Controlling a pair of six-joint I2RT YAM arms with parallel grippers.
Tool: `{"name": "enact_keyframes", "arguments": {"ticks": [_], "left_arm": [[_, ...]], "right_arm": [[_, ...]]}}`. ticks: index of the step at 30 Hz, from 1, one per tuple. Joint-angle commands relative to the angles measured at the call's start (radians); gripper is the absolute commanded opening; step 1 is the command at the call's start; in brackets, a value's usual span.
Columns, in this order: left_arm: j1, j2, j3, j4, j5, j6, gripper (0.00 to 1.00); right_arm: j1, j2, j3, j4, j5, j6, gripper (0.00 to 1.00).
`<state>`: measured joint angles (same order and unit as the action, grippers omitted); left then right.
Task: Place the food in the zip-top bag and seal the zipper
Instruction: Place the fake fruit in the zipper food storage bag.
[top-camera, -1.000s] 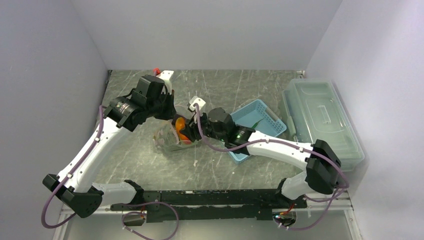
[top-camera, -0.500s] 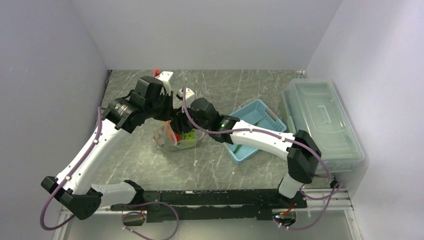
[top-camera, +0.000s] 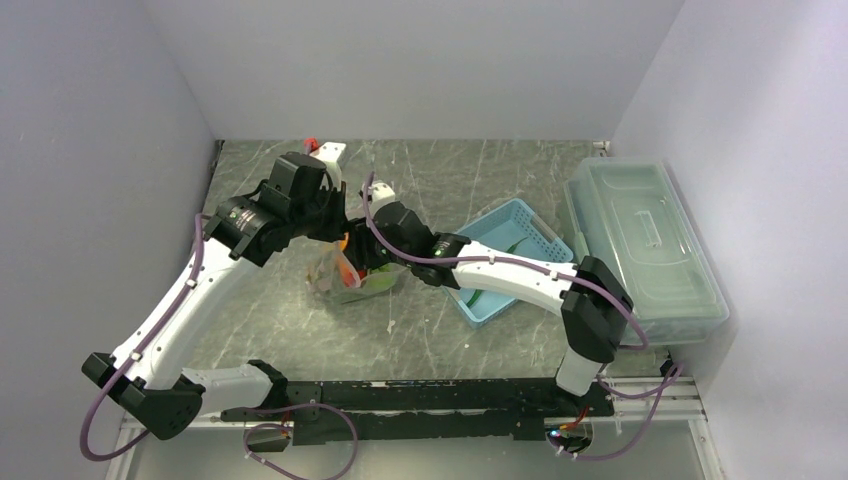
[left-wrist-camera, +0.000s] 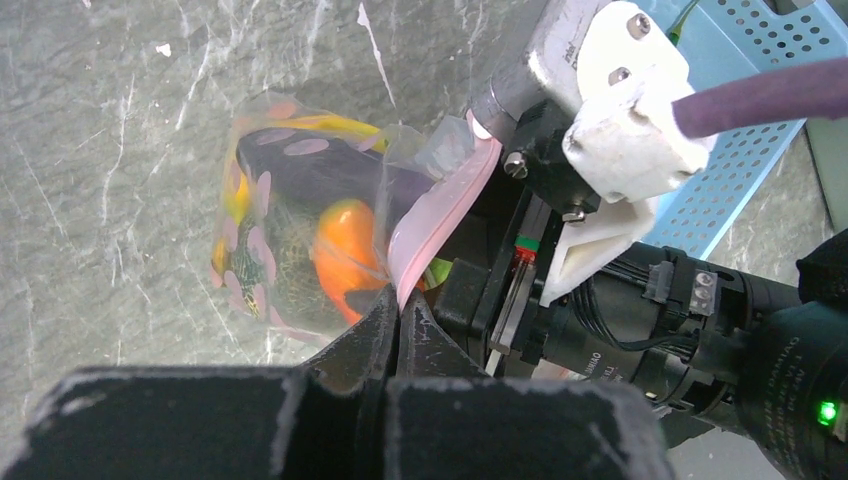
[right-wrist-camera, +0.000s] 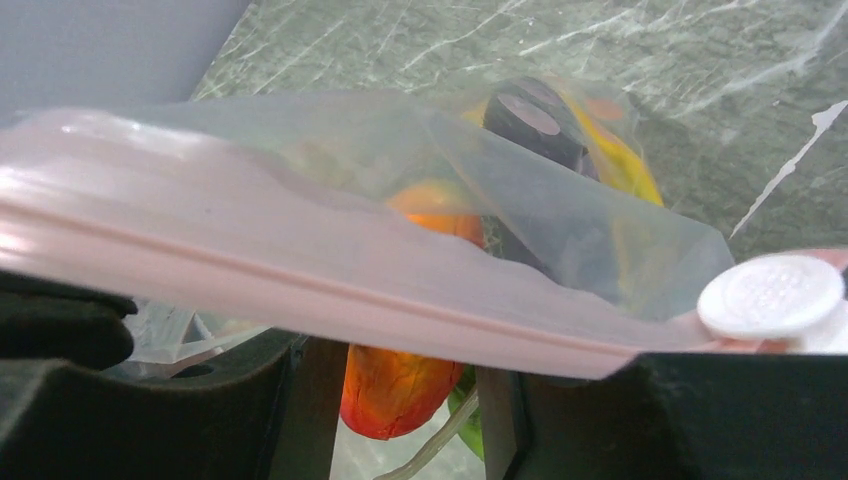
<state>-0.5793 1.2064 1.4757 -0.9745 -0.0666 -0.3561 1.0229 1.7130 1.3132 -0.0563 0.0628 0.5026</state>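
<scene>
The clear zip-top bag (top-camera: 345, 278) hangs over the table (top-camera: 280, 310). My left gripper (left-wrist-camera: 400, 303) is shut on its pale-pink zipper (left-wrist-camera: 440, 210) and holds the mouth up; it also shows in the top view (top-camera: 338, 232). Through the bag I see the dark purple eggplant (left-wrist-camera: 320, 165), the netted melon (left-wrist-camera: 280, 250), the yellow banana (left-wrist-camera: 330, 125) and some green (left-wrist-camera: 440, 270). My right gripper (right-wrist-camera: 410, 372) is at the bag's mouth (top-camera: 373, 240), just under the zipper (right-wrist-camera: 300, 285), with the orange carrot (right-wrist-camera: 400, 385) between its fingers. A white slider (right-wrist-camera: 770, 295) sits on the zipper.
The light-blue basket (top-camera: 500, 215) lies to the right of the bag with a green pod (top-camera: 515, 245) in it. The large clear lidded box (top-camera: 640, 240) stands along the right wall. A small white block (top-camera: 333, 150) sits at the back.
My right gripper has moved down a little at the bag's mouth, carrying the orange carrot. My left gripper has held the zipper almost still.
</scene>
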Motion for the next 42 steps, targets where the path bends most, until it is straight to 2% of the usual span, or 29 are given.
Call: {"name": "enact_keyframes", "arguments": {"ticks": [1,3,7,13,22,27,31,42], "left_arm": [[-0.004,-0.036,0.002,0.041,0.012,-0.004,0.0],[-0.004,-0.035,0.001,0.043,0.013,-0.004,0.0],[-0.005,-0.033,0.001,0.042,0.014,-0.004,0.0],[-0.004,-0.036,0.001,0.04,0.004,-0.006,0.0],[-0.004,-0.027,-0.001,0.039,-0.009,0.001,0.0],[-0.005,-0.02,-0.001,0.038,-0.006,0.006,0.0],[-0.004,-0.015,-0.006,0.045,0.003,0.005,0.0],[-0.004,-0.004,-0.002,0.048,0.013,0.019,0.0]], "right_arm": [[0.003,-0.031,0.005,0.015,0.056,0.012,0.52],[0.003,-0.054,-0.001,0.018,0.061,0.002,0.6],[0.003,-0.094,0.008,0.002,0.063,-0.027,0.71],[0.003,-0.168,0.019,-0.043,0.071,-0.09,0.79],[-0.056,-0.369,-0.102,-0.128,0.155,-0.14,0.79],[-0.101,-0.455,-0.131,-0.229,0.251,-0.15,0.78],[-0.17,-0.505,-0.146,-0.328,0.259,-0.127,0.77],[-0.392,-0.51,-0.173,-0.561,0.301,-0.08,0.76]]}}
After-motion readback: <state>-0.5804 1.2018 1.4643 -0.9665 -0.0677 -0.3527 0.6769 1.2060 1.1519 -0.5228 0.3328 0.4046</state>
